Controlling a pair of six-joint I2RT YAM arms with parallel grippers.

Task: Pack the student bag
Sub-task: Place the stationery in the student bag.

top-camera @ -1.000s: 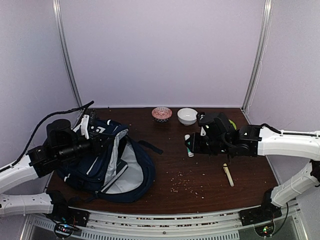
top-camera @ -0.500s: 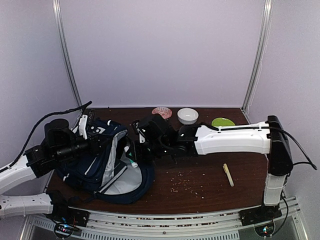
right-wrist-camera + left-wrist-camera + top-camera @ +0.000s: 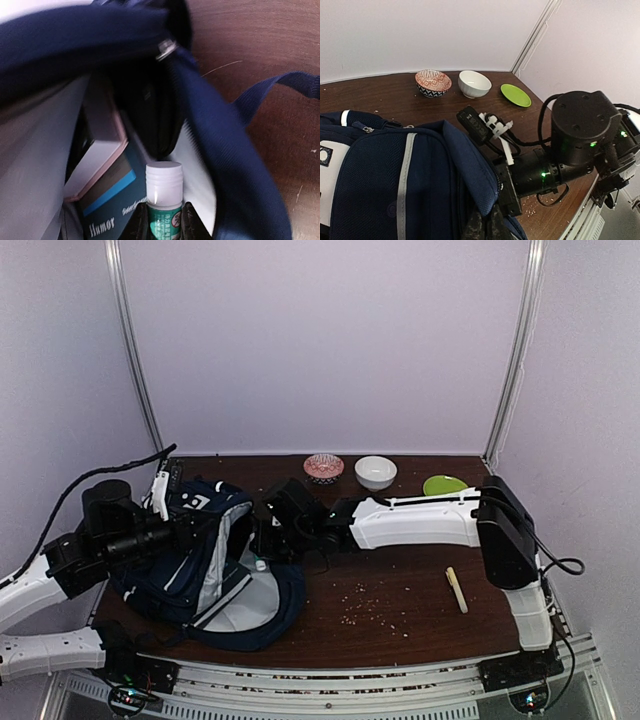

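**Student bag held open at left of table; bottle at its mouth**

Position and clearances: The student bag [image 3: 190, 550] lies on the left part of the table [image 3: 420, 570], close to the left and near edges, with its mouth facing right. The right arm reaches across the middle of the table to that mouth. Right of the bag the wood is open, with scattered crumbs [image 3: 370, 605]. A cream stick [image 3: 456, 590] lies near the right edge. Along the far edge stand a red patterned bowl [image 3: 323, 467], a white bowl [image 3: 375, 472] and a green plate [image 3: 445, 484], all well apart from the bag.

Tools: The left gripper [image 3: 484, 227] is pinched on the bag's navy rim and holds the opening up. The right gripper [image 3: 165, 220] is clamped on a green-labelled bottle [image 3: 164, 185] with a white cap, which points into the opening.

Contents: The right wrist view shows grey lining. A blue-covered book [image 3: 107, 210] marked "Humor" lies just left of the bottle, with a pale box [image 3: 102, 150] beside it. Behind them is a dark recess whose contents cannot be made out. A metal zip pull [image 3: 166, 47] sits on the upper rim. A blue strap [image 3: 280, 82] trails over the wood to the right.
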